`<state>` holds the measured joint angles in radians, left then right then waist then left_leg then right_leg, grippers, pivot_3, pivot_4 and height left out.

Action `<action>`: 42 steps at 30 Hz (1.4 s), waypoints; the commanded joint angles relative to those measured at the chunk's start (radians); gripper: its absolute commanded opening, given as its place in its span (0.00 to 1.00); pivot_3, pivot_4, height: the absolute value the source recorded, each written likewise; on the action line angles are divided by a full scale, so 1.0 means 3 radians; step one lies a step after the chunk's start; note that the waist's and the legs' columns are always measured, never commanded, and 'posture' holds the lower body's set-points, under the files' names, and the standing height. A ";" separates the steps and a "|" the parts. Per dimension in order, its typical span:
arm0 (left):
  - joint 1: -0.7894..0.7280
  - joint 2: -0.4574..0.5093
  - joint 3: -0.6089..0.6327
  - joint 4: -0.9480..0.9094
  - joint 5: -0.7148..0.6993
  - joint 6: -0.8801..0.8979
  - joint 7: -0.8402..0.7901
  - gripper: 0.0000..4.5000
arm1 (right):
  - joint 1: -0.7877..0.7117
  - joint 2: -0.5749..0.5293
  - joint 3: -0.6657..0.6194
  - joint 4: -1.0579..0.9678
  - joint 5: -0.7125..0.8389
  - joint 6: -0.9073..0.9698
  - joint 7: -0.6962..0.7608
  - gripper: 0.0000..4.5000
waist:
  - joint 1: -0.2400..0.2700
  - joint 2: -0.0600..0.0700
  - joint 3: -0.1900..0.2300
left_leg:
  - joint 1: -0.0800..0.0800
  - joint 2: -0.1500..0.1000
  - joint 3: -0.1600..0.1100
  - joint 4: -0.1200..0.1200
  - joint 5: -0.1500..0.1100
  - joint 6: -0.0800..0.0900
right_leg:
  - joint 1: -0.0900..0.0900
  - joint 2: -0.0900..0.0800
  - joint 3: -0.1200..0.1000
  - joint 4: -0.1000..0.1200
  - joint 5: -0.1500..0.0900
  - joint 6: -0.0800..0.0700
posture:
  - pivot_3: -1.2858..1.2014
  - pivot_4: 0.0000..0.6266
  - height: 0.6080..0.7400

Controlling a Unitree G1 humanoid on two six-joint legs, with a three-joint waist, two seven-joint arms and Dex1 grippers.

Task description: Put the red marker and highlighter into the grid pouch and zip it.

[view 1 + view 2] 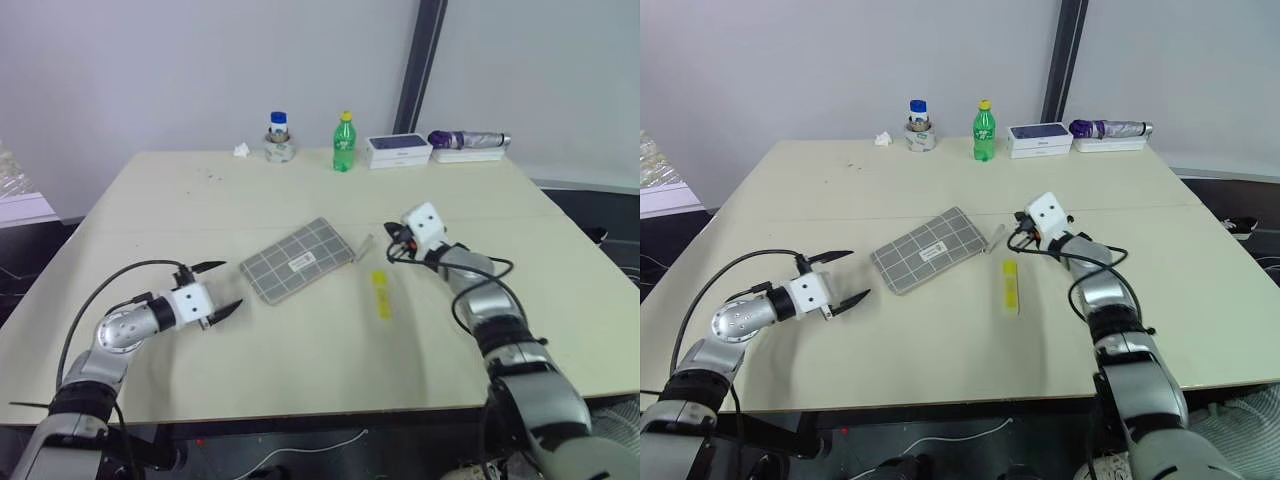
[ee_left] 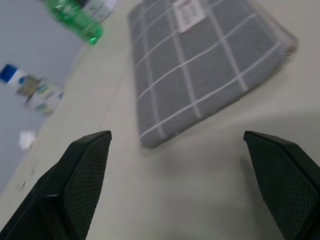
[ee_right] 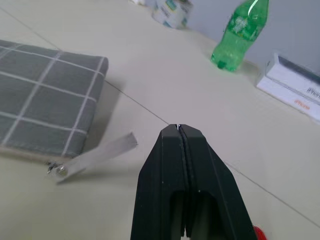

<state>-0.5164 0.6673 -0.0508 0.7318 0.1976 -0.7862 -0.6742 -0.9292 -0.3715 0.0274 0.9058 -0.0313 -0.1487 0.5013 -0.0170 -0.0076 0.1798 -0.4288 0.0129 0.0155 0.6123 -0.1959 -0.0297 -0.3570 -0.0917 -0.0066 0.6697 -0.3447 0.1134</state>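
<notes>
The grid pouch (image 1: 297, 260), grey with white lines and a small white label, lies flat mid-table, its pale zipper pull strap (image 3: 95, 156) trailing off one end. The yellow highlighter (image 1: 381, 295) rests on the table just right of the pouch. My left gripper (image 1: 218, 288) hovers open left of the pouch, its fingers spread wide toward the pouch's near corner (image 2: 150, 140). Beyond the highlighter, my right gripper (image 3: 178, 129) is shut with nothing between its tips, pointing at the strap. Of the red marker, a red tip (image 3: 258, 233) peeks out beside the right fingers' base; the rest is hidden.
Along the table's far edge stand a green bottle (image 1: 343, 143), a small blue-capped bottle inside a tape roll (image 1: 279, 140), a white box (image 1: 398, 150) and a folded purple umbrella (image 1: 468, 140). Bare tabletop (image 1: 300, 370) spreads in front of the pouch.
</notes>
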 commanded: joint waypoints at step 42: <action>-0.0714 -0.0233 -0.0977 0.0772 0.0924 -0.0451 0.0901 0.00 | -0.0640 0.0569 0.0412 0.1103 -0.0723 -0.0129 -0.0589 0.00 | 0.0000 0.0006 -0.0004 | 0.0005 -0.0002 0.0008 0.0004 0.0000 0.0001 | -0.0004 -0.0002 0.0007 0.0018 0.0000 0.0000 | 0.52 0.24 1.00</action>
<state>-0.7721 0.6068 -0.3243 0.9455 0.4857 -0.9243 -0.3683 -1.1092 -0.1950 0.1567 1.2657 -0.2524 -0.1586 0.3260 -0.0171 -0.0058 0.1786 -0.4273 0.0124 0.0183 0.6135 -0.1961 -0.0293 -0.3584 -0.0924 -0.0043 0.6752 -0.3448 0.1135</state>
